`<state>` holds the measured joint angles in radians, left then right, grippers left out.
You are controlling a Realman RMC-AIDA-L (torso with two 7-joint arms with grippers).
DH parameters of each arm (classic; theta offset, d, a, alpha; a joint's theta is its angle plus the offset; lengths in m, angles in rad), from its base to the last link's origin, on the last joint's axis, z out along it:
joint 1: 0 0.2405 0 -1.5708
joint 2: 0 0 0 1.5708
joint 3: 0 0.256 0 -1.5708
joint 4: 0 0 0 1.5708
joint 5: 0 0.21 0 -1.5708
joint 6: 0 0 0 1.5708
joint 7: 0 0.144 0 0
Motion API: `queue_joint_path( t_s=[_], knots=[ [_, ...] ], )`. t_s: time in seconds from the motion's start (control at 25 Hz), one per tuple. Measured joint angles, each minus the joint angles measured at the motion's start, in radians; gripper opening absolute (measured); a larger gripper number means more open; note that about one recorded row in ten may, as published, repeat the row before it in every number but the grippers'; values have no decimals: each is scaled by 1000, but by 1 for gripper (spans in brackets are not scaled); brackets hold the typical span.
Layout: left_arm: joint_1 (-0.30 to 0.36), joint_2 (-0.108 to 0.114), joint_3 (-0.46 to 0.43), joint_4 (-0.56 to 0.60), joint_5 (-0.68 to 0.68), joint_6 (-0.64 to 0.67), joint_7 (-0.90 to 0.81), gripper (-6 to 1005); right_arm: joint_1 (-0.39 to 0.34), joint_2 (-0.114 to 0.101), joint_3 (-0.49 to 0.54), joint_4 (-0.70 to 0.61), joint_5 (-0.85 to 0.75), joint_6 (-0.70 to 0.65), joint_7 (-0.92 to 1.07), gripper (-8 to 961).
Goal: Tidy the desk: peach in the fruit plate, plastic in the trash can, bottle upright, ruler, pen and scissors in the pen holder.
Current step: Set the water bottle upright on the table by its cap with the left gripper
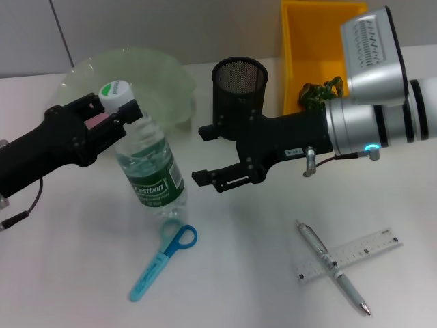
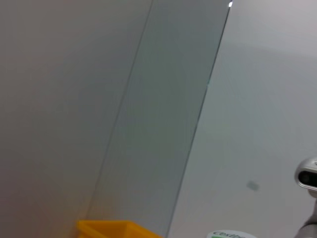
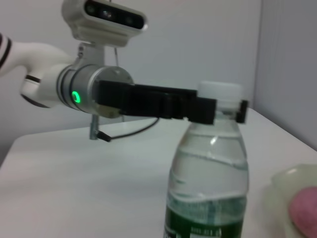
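A clear water bottle (image 1: 151,167) with a green label and a white cap is held about upright over the white desk. My left gripper (image 1: 120,116) is shut on its neck just under the cap; this also shows in the right wrist view (image 3: 218,110). My right gripper (image 1: 201,155) is open and empty, just right of the bottle and in front of the black mesh pen holder (image 1: 240,83). Blue scissors (image 1: 164,262) lie in front of the bottle. A pen (image 1: 334,267) lies across a clear ruler (image 1: 365,249) at the front right. A peach (image 3: 303,208) lies on the pale green fruit plate (image 1: 153,72).
A yellow trash can (image 1: 300,48) stands at the back right with green plastic (image 1: 319,92) in it; its corner also shows in the left wrist view (image 2: 114,229). A grey wall runs behind the desk.
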<state>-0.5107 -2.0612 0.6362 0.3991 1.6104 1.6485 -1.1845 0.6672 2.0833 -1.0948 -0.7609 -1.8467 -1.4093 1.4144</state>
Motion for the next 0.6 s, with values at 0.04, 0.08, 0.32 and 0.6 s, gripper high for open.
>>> queue_joint_path(
  t_s=[0.04,0.08,0.32,0.6],
  knots=[
    [6,0,-4,0,0,-1,12,441,-6,0,0,0,0,6,0,820],
    [11,0,-9,1,0,-3,26,441,-12,0,0,0,0,12,0,820],
    [50,1,-41,17,0,-16,140,441,-34,0,0,15,1,47,-6,820],
    [71,-1,-99,17,-1,-55,240,441,-36,0,-8,32,-1,65,-7,820]
  ],
)
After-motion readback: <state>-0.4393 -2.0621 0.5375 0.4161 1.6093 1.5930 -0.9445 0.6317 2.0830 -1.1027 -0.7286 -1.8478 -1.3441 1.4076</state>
